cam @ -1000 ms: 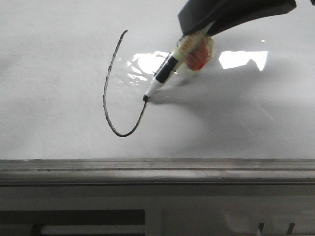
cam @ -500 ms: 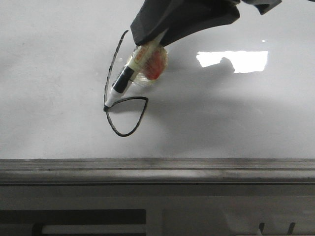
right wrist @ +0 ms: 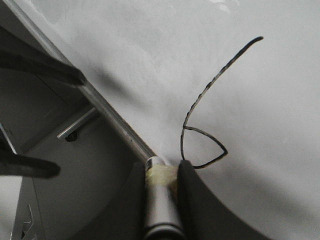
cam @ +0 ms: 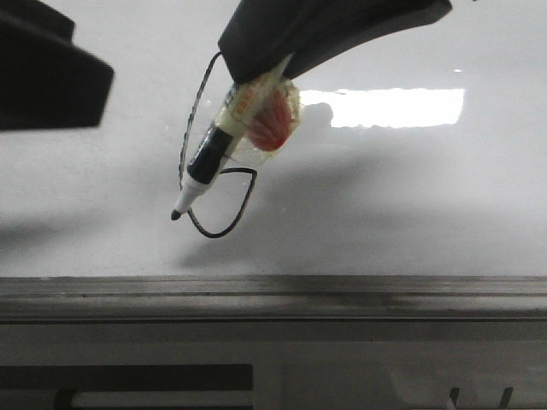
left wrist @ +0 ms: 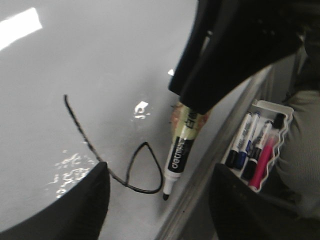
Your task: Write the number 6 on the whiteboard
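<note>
Since my right hand clamps the light, stiff marker high on its barrel, I'd expect its tip to skate on the glossy whiteboard.

The right gripper is cut off at the 12 o'clock edge and covers part of the number 6. The marker print is perhaps a brand name, too blurred to read. The left gripper is cropped at 9 o'clock.
</note>
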Controlling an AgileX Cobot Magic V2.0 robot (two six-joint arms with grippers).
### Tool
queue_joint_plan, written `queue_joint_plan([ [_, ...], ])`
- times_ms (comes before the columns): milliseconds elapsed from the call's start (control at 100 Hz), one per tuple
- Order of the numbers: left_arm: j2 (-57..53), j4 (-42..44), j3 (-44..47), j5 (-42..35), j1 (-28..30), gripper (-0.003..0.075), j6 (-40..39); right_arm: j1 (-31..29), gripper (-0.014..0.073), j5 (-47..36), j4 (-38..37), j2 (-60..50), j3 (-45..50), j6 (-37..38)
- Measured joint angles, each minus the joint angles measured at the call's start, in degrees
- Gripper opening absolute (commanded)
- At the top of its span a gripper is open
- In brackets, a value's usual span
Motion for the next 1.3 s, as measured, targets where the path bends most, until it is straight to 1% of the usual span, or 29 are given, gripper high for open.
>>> queue_joint_plan([
  [110, 4.0, 1.3, 0.0, -0.4, -1.8, 0.0397, 0.0, 2.0, -0.0063, 0.1, 0.0, 0.0, 0.0, 0.0],
  [220, 7.7, 1.5, 0.0, -1.9, -2.0, 0.0397, 0.0, 3.6, -0.0063, 0.1, 0.0, 0.0, 0.0, -0.2],
  [330, 10.0, 1.5, 0.0, -4.2, -2.0, 0.0397, 0.0, 4.1, -0.0063, 0.1, 0.0, 0.0, 0.0, -0.2],
  [400, 10.5, 1.3, 0.0, -5.7, -2.0, 0.0375, 0.0, 4.1, -0.0063, 0.1, 0.0, 0.0, 0.0, -0.2],
  [470, 10.5, 0.4, 0.0, -6.5, -2.1, 0.0295, 0.0, 4.1, -0.0063, 0.2, -0.1, 0.0, 0.0, -0.2],
  [510, 10.5, 0.0, 0.0, -6.6, -2.1, 0.0218, 0.0, 4.1, -0.0063, 0.2, -0.1, 0.0, 0.0, -0.2],
  [520, 10.5, -0.2, 0.0, -6.6, -2.1, 0.0189, 0.0, 4.1, -0.0063, 0.2, -0.1, 0.0, 0.0, -0.2],
  [540, 10.5, -0.4, 0.0, -6.6, -2.1, 0.016, 0.0, 4.1, -0.0063, 0.2, -0.1, 0.0, 0.0, -0.2],
  [590, 10.5, -0.8, 0.0, -6.6, -2.1, 0.0047, 0.0, 4.1, -0.0063, 0.2, -0.1, 0.0, 0.0, -0.2],
  [630, 10.5, -1.1, 0.0, -6.6, -2.2, -0.0018, 0.0, 4.1, -0.0063, 0.1, -0.1, 0.0, 0.0, -0.2],
  [1170, 10.6, -1.1, 0.0, -6.5, -2.4, -0.0021, 1.0, 4.1, -0.0056, -0.1, 0.2, 0.0, 0.0, -0.2],
  [1200, 10.6, -1.1, 0.0, -6.5, -2.4, -0.0021, 1.0, 4.1, -0.0036, -0.1, 0.2, 0.0, 0.0, -0.2],
  [1240, 10.6, -1.2, 0.0, -6.5, -2.4, -0.0021, 1.0, 4.1, 0.002, -0.1, 0.2, 0.0, 0.0, -0.2],
  [1270, 10.6, -1.6, 0.0, -6.5, -2.4, -0.0021, 1.0, 4.0, 0.0074, -0.1, 0.2, 0.0, 0.0, -0.2],
  [1300, 10.6, -2.1, 0.0, -6.5, -2.4, -0.0021, 1.0, 4.0, 0.0154, -0.2, 0.2, 0.0, 0.0, -0.2],
])
